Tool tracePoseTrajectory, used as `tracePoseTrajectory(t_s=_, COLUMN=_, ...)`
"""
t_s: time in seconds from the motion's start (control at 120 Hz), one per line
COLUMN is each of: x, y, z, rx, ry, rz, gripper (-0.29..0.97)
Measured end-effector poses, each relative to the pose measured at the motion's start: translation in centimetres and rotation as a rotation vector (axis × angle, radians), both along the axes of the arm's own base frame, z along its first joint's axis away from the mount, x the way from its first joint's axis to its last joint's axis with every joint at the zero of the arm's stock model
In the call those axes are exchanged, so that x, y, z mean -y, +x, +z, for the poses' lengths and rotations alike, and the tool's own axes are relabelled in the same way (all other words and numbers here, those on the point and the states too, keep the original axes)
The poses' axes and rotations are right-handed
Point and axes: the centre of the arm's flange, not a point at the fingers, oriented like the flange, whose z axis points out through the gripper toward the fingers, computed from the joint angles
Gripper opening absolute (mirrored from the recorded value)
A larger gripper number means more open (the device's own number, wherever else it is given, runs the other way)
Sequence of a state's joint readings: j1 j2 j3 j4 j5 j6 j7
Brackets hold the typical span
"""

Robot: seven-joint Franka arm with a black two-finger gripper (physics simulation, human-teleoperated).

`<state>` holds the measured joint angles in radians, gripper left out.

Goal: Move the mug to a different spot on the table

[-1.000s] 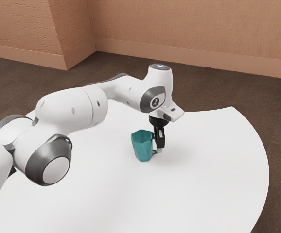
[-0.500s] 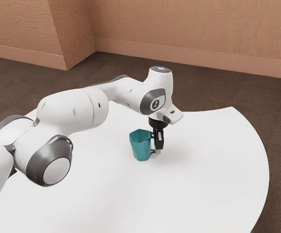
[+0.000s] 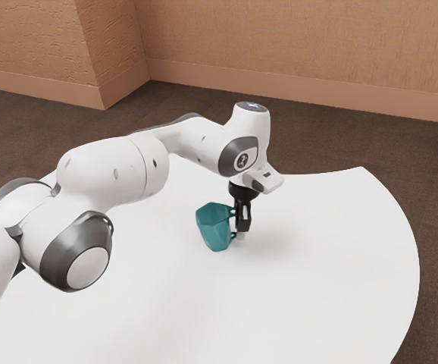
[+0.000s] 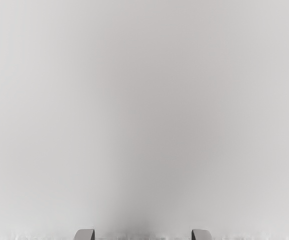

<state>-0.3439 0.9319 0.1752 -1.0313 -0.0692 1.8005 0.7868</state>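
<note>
1 teal mug (image 3: pixel 213 227) sits tilted just beside my gripper (image 3: pixel 242 227), on the exterior view's left of it, with its handle side turned toward the gripper and against it. I cannot tell whether my jaws are clamped on that handle or released. My gripper points straight down over the white table (image 3: pixel 317 288), and the table's bare surface (image 4: pixel 144 100) lies directly under it in the wrist view. The table's curved rim is well apart from my gripper, toward the exterior view's right, and past it lies brown floor (image 3: pixel 401 144).
</note>
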Motion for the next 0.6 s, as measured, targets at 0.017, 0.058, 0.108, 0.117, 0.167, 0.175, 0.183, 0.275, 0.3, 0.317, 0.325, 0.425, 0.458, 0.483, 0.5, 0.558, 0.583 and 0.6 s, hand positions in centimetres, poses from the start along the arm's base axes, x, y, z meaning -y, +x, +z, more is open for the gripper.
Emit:
tracePoseTrajectory(t_s=0.017, x=0.0, y=0.0, z=0.0, rx=-0.003, ry=0.002, rz=0.0, gripper=0.16)
tracePoseTrajectory(t_s=0.058, x=-0.1, y=-0.1, z=0.1, rx=-0.012, ry=0.005, rz=0.002, gripper=0.15)
tracePoseTrajectory(t_s=0.108, x=-0.4, y=-0.3, z=0.0, rx=-0.026, ry=0.014, rz=0.006, gripper=0.14)
tracePoseTrajectory(t_s=0.117, x=-0.5, y=-0.3, z=0.0, rx=-0.028, ry=0.015, rz=0.007, gripper=0.14)
tracePoseTrajectory(t_s=0.167, x=-0.8, y=-0.4, z=0.0, rx=-0.044, ry=0.023, rz=0.012, gripper=0.13)
tracePoseTrajectory(t_s=0.175, x=-0.8, y=-0.5, z=0.0, rx=-0.047, ry=0.026, rz=0.013, gripper=0.13)
tracePoseTrajectory(t_s=0.183, x=-0.9, y=-0.5, z=0.0, rx=-0.049, ry=0.028, rz=0.013, gripper=0.13)
tracePoseTrajectory(t_s=0.275, x=-1.3, y=-0.9, z=0.1, rx=-0.079, ry=0.055, rz=0.018, gripper=0.12)
tracePoseTrajectory(t_s=0.3, x=-1.4, y=-1.0, z=0.3, rx=-0.086, ry=0.062, rz=0.019, gripper=0.12)
tracePoseTrajectory(t_s=0.317, x=-1.4, y=-1.0, z=0.3, rx=-0.09, ry=0.066, rz=0.02, gripper=0.12)
tracePoseTrajectory(t_s=0.325, x=-1.5, y=-1.1, z=0.4, rx=-0.092, ry=0.068, rz=0.02, gripper=0.12)
tracePoseTrajectory(t_s=0.425, x=-1.8, y=-1.4, z=1.2, rx=-0.111, ry=0.087, rz=0.026, gripper=0.11)
tracePoseTrajectory(t_s=0.458, x=-1.8, y=-1.5, z=1.5, rx=-0.116, ry=0.092, rz=0.028, gripper=0.09)
tracePoseTrajectory(t_s=0.483, x=-1.9, y=-1.6, z=1.6, rx=-0.12, ry=0.097, rz=0.028, gripper=0.09)
tracePoseTrajectory(t_s=0.5, x=-1.9, y=-1.6, z=1.7, rx=-0.123, ry=0.103, rz=0.028, gripper=0.09)
tracePoseTrajectory(t_s=0.558, x=-1.8, y=-1.9, z=2.3, rx=-0.129, ry=0.119, rz=0.025, gripper=0.08)
tracePoseTrajectory(t_s=0.583, x=-1.8, y=-2.0, z=2.7, rx=-0.131, ry=0.128, rz=0.024, gripper=0.07)
tracePoseTrajectory(t_s=0.6, x=-1.7, y=-2.0, z=2.9, rx=-0.133, ry=0.135, rz=0.023, gripper=0.07)
